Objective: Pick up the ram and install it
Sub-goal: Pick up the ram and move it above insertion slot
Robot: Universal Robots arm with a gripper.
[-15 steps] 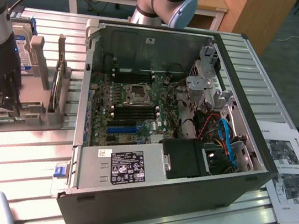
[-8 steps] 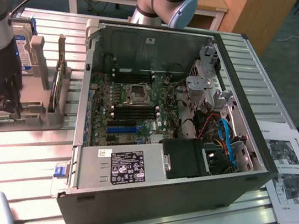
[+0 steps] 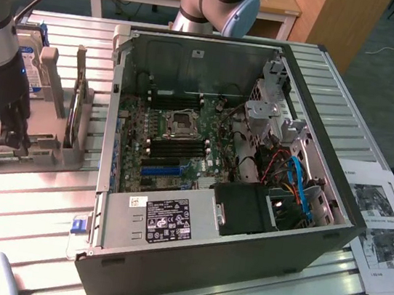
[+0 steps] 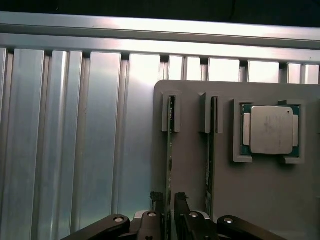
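Gripper (image 4: pixel 168 196), jaws apart, straddles the ram (image 4: pixel 170 145) — second stick (image 4: pixel 211 150) and processor (image 4: pixel 271 130) share its holder (image 4: pixel 192 170).

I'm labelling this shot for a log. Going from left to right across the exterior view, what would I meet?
gripper → motherboard → blue cables → printed papers

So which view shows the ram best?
The wrist view: the ram stands edge-on in a slot of the grey holder, visible along its length. In the exterior view the gripper sits over that spot and hides it.
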